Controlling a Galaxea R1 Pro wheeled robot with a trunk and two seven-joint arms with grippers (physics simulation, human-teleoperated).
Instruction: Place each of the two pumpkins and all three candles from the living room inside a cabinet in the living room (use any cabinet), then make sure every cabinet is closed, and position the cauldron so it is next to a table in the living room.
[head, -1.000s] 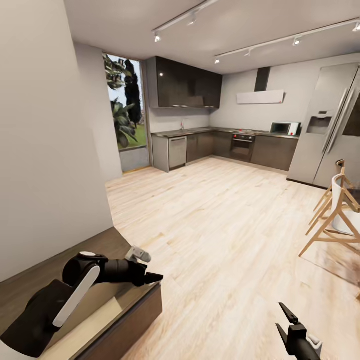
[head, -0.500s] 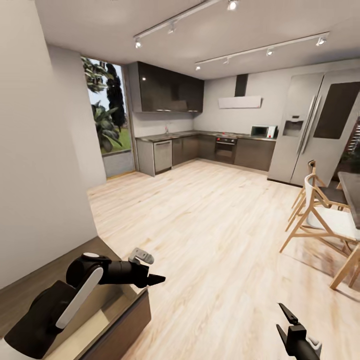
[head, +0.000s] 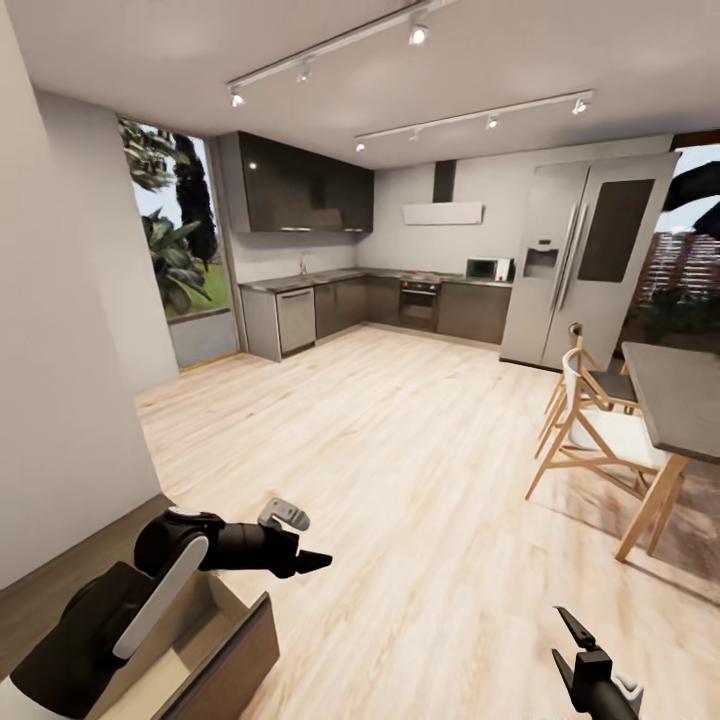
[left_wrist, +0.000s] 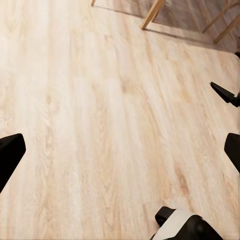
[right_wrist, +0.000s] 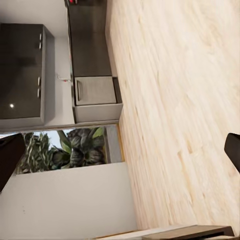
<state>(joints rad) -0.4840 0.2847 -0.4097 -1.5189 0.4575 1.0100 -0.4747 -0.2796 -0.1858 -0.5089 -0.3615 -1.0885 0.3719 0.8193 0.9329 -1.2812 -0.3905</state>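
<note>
open-plan home kitchen: dark grey cupboards (head: 300, 185), built-in oven (head: 418, 303), microwave (head: 484, 268), steel fridge (head: 580, 260), wooden dining chairs (head: 590, 425), pale plank floor (head: 400, 470).

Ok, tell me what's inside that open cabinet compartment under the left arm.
The open cabinet shows a pale interior floor and wall, with no pumpkin or candle on the visible part. The left arm covers much of the compartment, so the rest cannot be checked.

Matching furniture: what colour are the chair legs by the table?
Light natural wood chair legs, head view.
</note>
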